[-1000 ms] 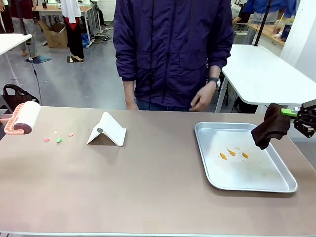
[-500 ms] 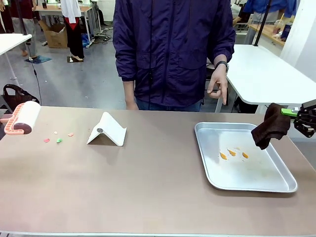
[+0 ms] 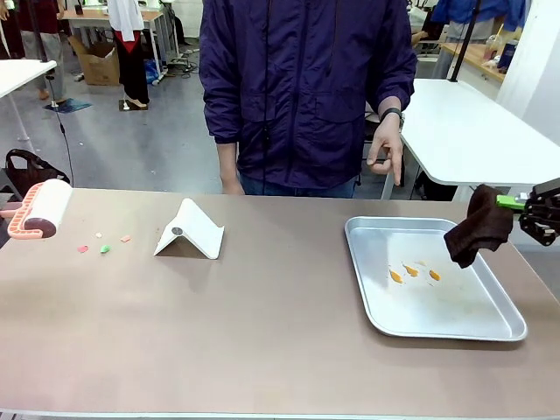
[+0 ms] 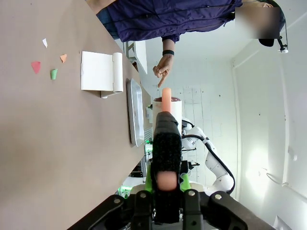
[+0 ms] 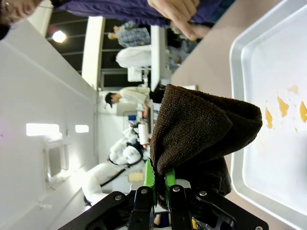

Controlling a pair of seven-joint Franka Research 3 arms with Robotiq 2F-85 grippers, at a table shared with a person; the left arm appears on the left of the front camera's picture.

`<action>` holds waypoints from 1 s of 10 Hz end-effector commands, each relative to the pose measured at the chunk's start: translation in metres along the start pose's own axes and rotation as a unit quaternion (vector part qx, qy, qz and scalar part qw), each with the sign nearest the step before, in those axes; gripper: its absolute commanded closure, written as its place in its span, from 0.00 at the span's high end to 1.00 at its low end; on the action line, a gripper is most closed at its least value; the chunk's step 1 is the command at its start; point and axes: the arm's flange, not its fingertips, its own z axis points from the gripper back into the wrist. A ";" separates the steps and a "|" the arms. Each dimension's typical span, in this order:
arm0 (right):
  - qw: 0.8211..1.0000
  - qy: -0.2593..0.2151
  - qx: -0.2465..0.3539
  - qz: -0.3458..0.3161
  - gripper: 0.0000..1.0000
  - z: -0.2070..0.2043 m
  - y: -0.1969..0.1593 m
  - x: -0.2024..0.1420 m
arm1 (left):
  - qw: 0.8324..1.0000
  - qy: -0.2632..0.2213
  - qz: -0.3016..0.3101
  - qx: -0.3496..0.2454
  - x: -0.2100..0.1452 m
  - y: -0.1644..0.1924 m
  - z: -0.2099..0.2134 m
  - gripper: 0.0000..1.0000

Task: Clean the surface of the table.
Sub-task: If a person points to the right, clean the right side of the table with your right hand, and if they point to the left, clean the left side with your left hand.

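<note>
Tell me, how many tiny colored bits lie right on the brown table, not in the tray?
4, all near the table's left end beside the roller: a red bit, a green bit next to it, a white bit and a pink bit behind them. None looks hidden.

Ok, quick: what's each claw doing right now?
Left claw: closed on the lint roller, by its handle.
Right claw: closed on the dark brown cloth.
</note>
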 end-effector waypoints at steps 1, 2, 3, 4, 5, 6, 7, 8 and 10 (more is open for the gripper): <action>0.994 0.043 -0.081 0.063 0.10 -0.027 0.004 -0.001 | 1.000 0.001 -0.002 -0.001 -0.004 -0.003 0.000 0.00; 0.986 0.050 -0.130 0.089 0.10 -0.039 0.005 -0.001 | 1.000 0.001 -0.002 -0.001 -0.004 -0.003 0.000 0.00; 0.973 0.046 -0.197 0.113 0.10 -0.052 0.002 0.002 | 1.000 0.001 -0.002 -0.001 -0.004 -0.003 0.000 0.00; 0.959 0.039 -0.252 0.128 0.10 -0.065 -0.002 0.006 | 1.000 0.001 -0.002 -0.001 -0.004 -0.003 0.000 0.00; 0.950 0.017 -0.278 0.142 0.10 -0.074 -0.006 0.013 | 1.000 0.001 -0.002 -0.001 -0.004 -0.003 0.000 0.00; 0.943 -0.001 -0.295 0.151 0.10 -0.077 -0.008 0.017 | 1.000 0.001 -0.002 -0.001 -0.004 -0.003 0.000 0.00; 0.932 -0.026 -0.328 0.154 0.10 -0.078 -0.009 0.021 | 1.000 0.001 -0.002 -0.001 -0.004 -0.003 0.000 0.00; 0.918 -0.026 -0.358 0.169 0.10 -0.078 -0.012 0.022 | 1.000 0.001 -0.002 -0.001 -0.004 -0.003 0.000 0.00; 0.897 0.005 -0.398 0.193 0.10 -0.088 -0.023 0.028 | 1.000 0.001 -0.002 -0.001 -0.004 -0.003 0.000 0.00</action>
